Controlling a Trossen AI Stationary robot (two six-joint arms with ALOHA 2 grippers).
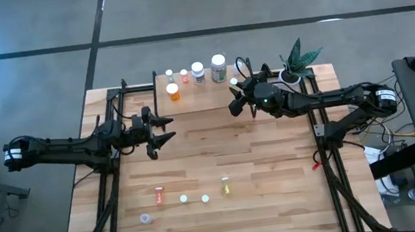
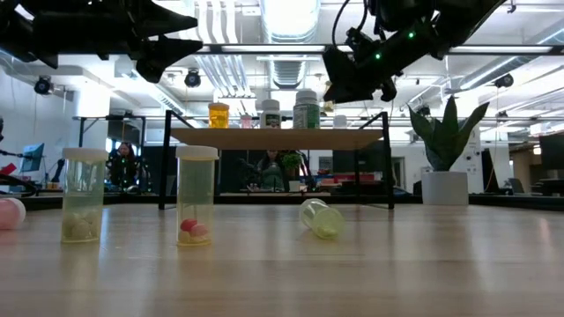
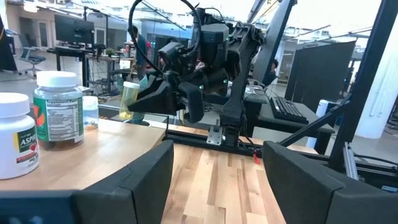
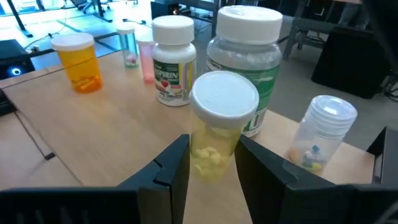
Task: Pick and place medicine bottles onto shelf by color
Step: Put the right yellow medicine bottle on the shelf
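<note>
The shelf (image 1: 197, 94) stands at the table's far middle, and several medicine bottles (image 1: 198, 72) stand upright on it: an orange one (image 4: 78, 62), two white-capped labelled ones (image 4: 173, 59) and a clear one (image 4: 320, 134). My right gripper (image 1: 234, 104) is over the shelf's right part, shut on a yellow bottle with a white cap (image 4: 214, 134). My left gripper (image 1: 166, 130) hangs open left of the shelf's near edge, with nothing between its fingers. More bottles (image 2: 196, 194) stand or lie on the table's near part (image 1: 201, 198). My right gripper pinches the yellow bottle's body (image 4: 208, 158) just below its white cap, one finger on each side. The fingers come about level from the table's right. The bottle stands upright over the shelf board; whether its base touches the board I cannot tell.
A white pot with a green plant (image 1: 295, 64) stands at the shelf's right end, close behind my right arm. On the near table a yellow bottle (image 2: 322, 217) lies on its side and a pink one (image 2: 9, 213) lies at the left. Black frame rails run along both table sides.
</note>
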